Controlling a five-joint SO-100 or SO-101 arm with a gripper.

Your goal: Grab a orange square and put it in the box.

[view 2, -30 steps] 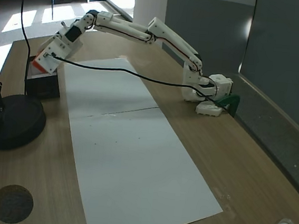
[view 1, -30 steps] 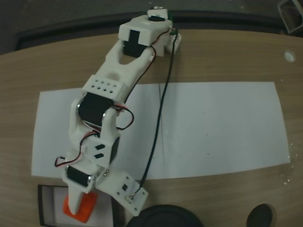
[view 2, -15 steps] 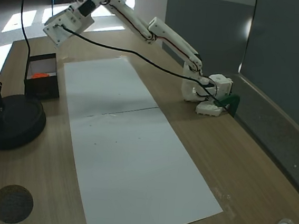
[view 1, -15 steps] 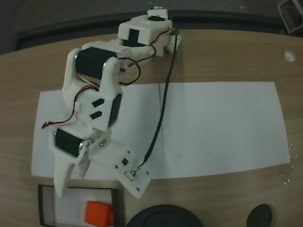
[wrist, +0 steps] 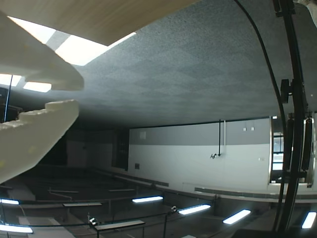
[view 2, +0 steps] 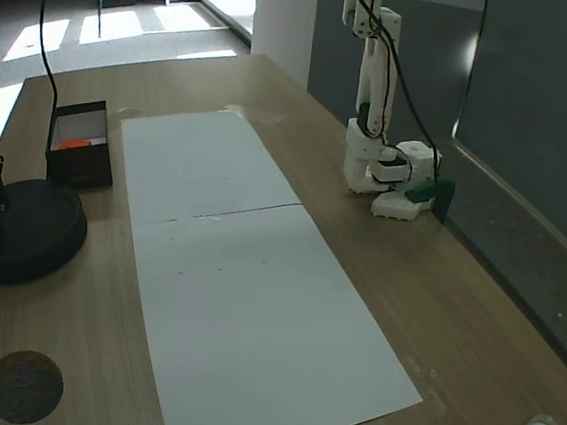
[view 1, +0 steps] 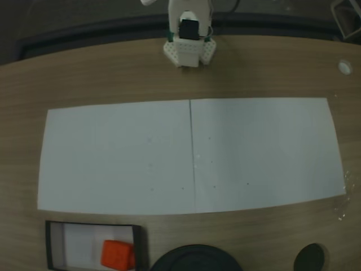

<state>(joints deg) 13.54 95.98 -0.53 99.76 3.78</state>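
My fingers [wrist: 69, 94] are pointing up at the ceiling in the wrist view, parted by a narrow gap and holding nothing. My arm [view 2: 374, 91] is standing folded upright over its base [view 1: 189, 52] at the far edge of the tabletop [view 1: 101, 73]. White paper [view 1: 192, 155] is lying across the middle. The orange square [view 1: 117, 254] is resting inside the box [view 1: 93, 226], well apart from my fingers, beside a round black stand [view 2: 23, 231]. In a fixed view the box wall is hiding most of it [view 2: 79, 143].
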